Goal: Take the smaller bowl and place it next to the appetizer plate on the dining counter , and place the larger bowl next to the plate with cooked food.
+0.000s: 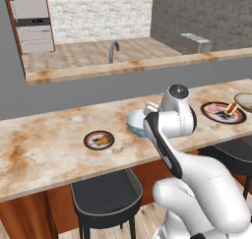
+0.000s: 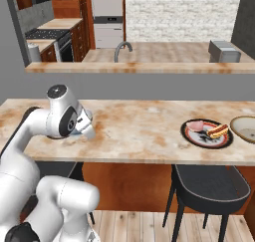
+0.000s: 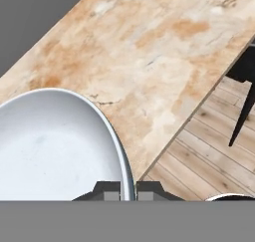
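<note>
Step 1 of 2 in hand. Gripper (image 3: 128, 191) pinched shut on rim of smaller bowl (image 1: 136, 122), at dining counter (image 1: 44, 144), right of appetizer plate (image 1: 99, 140). Next, likely: set down closer, release. Larger bowl (image 2: 245, 128) untouched.

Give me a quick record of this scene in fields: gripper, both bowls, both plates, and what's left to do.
gripper: shut on the smaller bowl rim
smaller bowl: over the dining counter, right of the appetizer plate; resting or lifted, cannot tell
larger bowl: on the counter beside the plate with cooked food
left to do: release smaller bowl
</note>
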